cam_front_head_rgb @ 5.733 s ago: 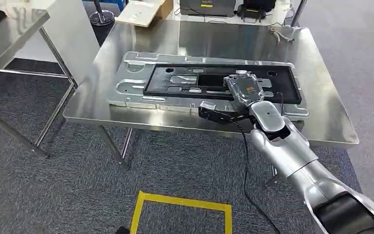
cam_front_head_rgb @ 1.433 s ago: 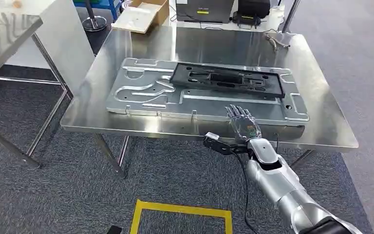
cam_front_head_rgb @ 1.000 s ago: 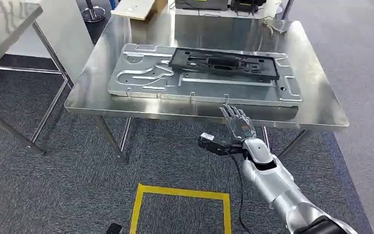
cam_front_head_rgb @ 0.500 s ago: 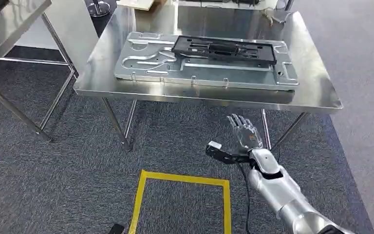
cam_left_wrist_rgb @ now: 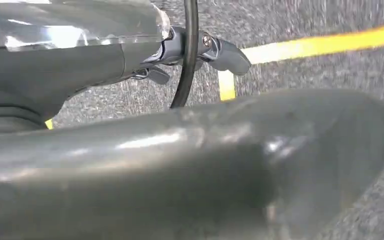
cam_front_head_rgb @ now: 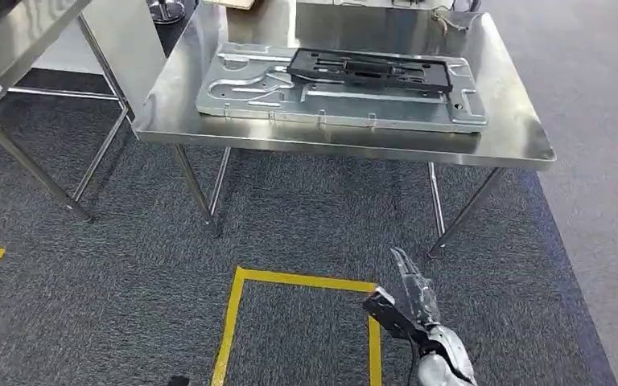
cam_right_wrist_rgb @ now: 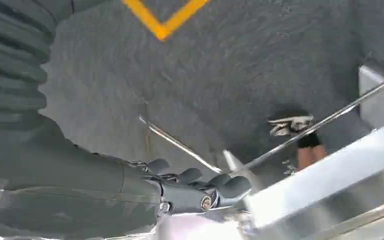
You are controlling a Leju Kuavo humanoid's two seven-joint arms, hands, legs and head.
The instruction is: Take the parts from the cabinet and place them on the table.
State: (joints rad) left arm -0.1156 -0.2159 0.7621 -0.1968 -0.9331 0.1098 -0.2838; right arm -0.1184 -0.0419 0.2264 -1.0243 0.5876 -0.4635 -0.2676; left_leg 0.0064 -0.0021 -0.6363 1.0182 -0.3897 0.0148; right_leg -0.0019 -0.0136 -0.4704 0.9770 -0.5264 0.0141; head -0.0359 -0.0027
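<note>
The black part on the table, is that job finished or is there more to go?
Looks done: the black part lies flat on the silver panel on the steel table. In hand: nothing; the right hand hangs empty over the carpet, fingers apart. Left: any further parts, but the cabinet is out of sight, so that cannot be judged.

Silver part: a large flat stamped metal panel [cam_front_head_rgb: 322, 100] with raised ribs and cut-outs. It lies flat on the steel table [cam_front_head_rgb: 499, 137], its long side running along the table's near edge, just back from that edge.
Black part: a long, narrow black plastic frame [cam_front_head_rgb: 370, 70] with rectangular openings. It lies flat on top of the silver panel, along its far, right portion.
Table: bright steel top on thin legs, standing on grey carpet.
</note>
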